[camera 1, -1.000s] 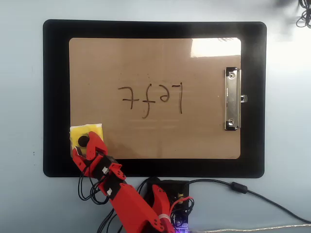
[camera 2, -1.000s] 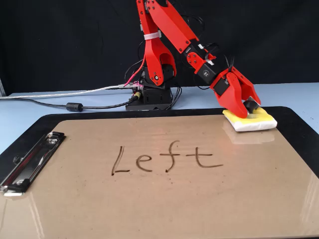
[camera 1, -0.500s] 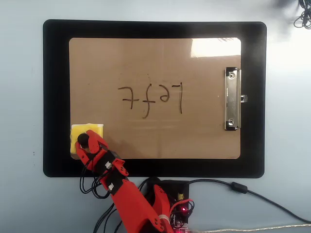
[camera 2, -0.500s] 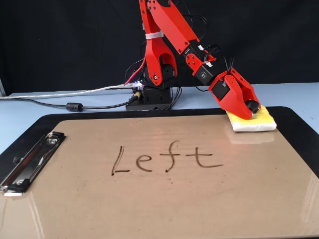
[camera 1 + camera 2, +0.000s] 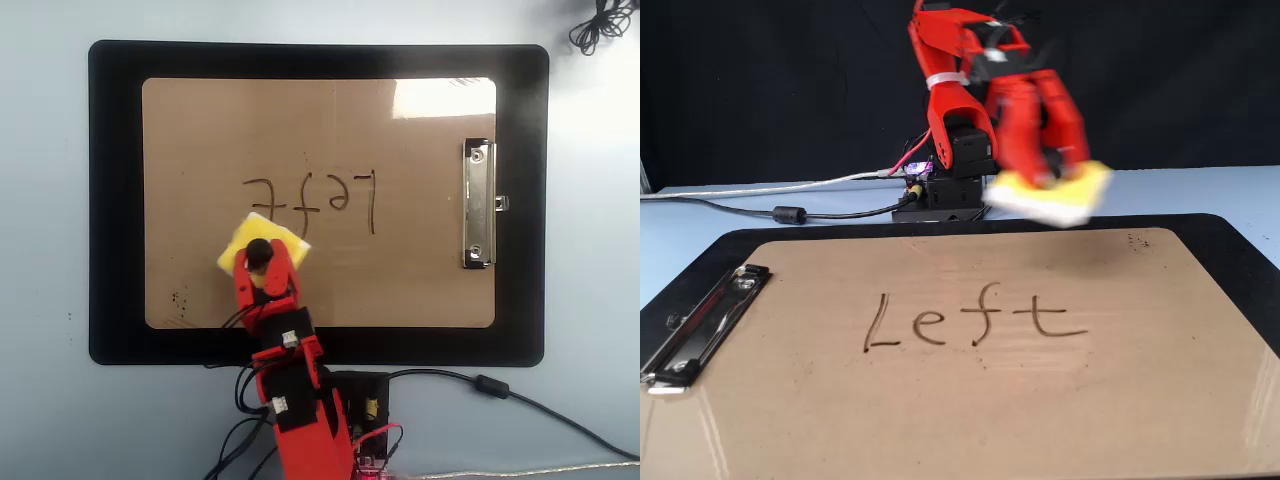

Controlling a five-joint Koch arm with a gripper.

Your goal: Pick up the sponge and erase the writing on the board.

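Note:
The tan clipboard board (image 5: 200,140) (image 5: 940,420) lies on a black mat, its silver clip (image 5: 478,203) (image 5: 695,325) at one short edge. The writing (image 5: 312,197) (image 5: 975,318) reads "Left" in dark marker at mid-board. My red gripper (image 5: 262,262) (image 5: 1043,165) is shut on the black knob of the yellow sponge (image 5: 240,242) (image 5: 1055,198). It holds the sponge tilted in the air above the board. In the overhead view the sponge overlaps the area just below the writing's left end. In the fixed view it hangs above the board's far edge, blurred.
The black mat (image 5: 115,200) (image 5: 1230,240) surrounds the board. The arm's base (image 5: 355,410) (image 5: 945,190) and its cables (image 5: 520,400) (image 5: 760,212) sit beyond the mat's edge. Small dark speckles (image 5: 181,298) (image 5: 1134,240) mark one board corner. A coiled cable (image 5: 600,25) lies at the top right.

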